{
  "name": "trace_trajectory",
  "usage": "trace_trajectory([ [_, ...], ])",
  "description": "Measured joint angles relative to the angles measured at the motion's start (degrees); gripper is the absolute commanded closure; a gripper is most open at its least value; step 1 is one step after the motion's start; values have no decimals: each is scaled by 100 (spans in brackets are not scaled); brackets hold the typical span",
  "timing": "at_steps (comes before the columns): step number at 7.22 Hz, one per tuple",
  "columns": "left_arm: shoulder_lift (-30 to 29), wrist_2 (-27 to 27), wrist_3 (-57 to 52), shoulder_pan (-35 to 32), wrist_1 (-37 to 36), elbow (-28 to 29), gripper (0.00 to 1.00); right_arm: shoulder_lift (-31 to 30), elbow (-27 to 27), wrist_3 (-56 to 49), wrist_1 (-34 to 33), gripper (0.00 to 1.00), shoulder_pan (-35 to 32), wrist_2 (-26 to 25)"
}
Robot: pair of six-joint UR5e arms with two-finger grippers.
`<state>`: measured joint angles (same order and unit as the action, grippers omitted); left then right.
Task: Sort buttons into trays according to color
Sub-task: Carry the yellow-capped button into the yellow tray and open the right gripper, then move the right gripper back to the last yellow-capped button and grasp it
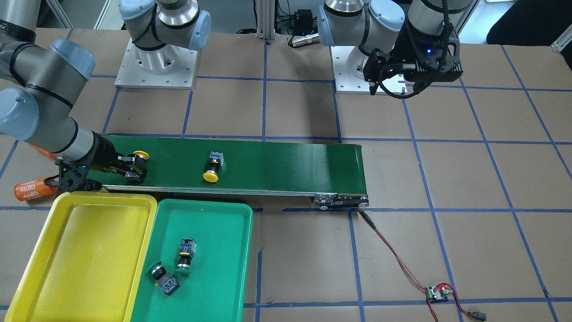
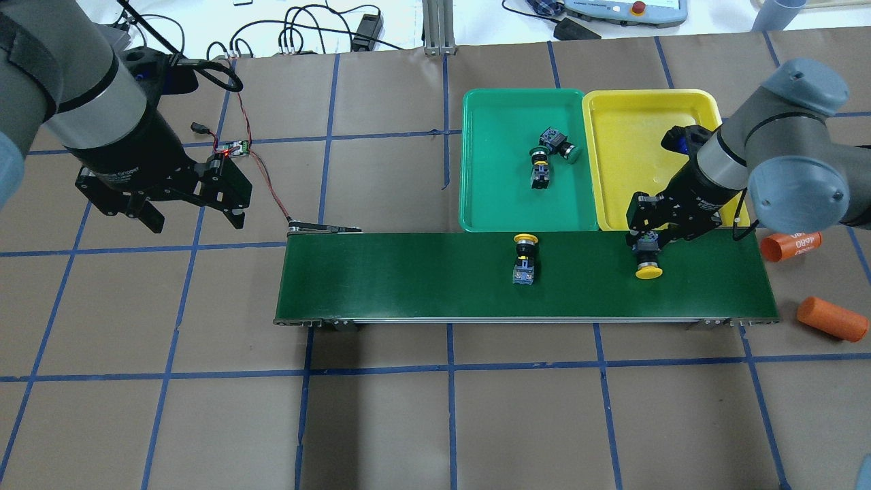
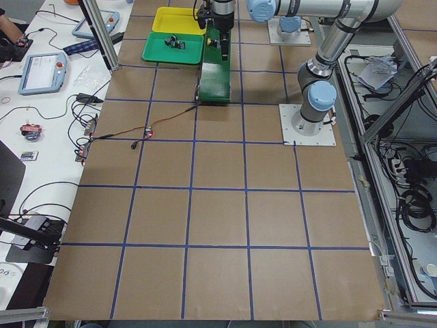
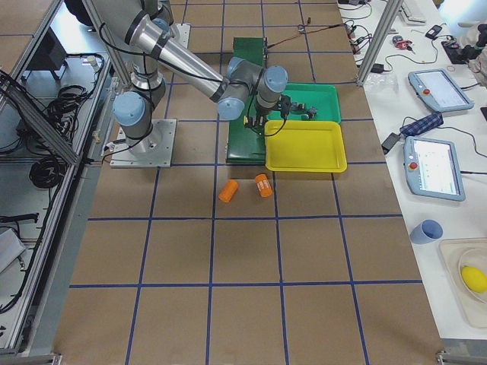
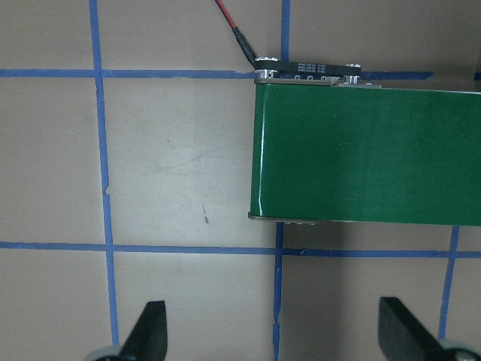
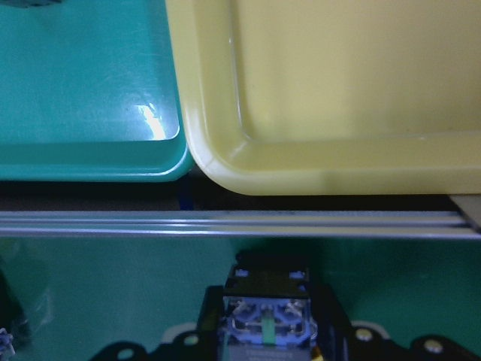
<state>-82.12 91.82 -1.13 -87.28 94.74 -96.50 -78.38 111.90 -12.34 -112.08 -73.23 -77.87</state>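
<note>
Brown, blue-taped counter (image 2: pixel 408 408) stretches off the belt's (image 2: pixel 408 272) end beneath the spread left hand (image 2: pixel 194 221). The right hand (image 2: pixel 650 241) pinches a yellow button (image 2: pixel 649 272) on the belt.

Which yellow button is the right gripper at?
The yellow button at the belt's end by the yellow tray: the right gripper straddles its body. The other yellow button lies alone mid-belt.

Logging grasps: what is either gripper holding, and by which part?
The right gripper clamps a yellow-capped push-button by its black-and-grey switch body, cap free. The left gripper is open, empty.
</note>
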Motion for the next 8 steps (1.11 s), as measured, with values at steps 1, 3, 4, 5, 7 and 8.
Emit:
trace_trajectory([
  [1,0,-2,-1,0,-2,2,0,-23,-43,-45,-4,100,-11,-159],
  [3,1,-13,-1,0,-7,10,0,93,-679,-77,110,100,-35,-270],
  [4,-2,-14,-1,0,-8,8,0,467,-1355,-86,237,88,-37,-293],
  [5,-3,-23,-1,0,-8,11,0,932,-1990,-66,312,1,-33,-307],
  [7,-3,-32,-7,-2,-12,15,0,1322,-2377,-87,206,0,-19,-589],
  [8,-2,-25,-9,-6,-12,9,0,1351,-2371,-60,106,0,-23,-712],
])
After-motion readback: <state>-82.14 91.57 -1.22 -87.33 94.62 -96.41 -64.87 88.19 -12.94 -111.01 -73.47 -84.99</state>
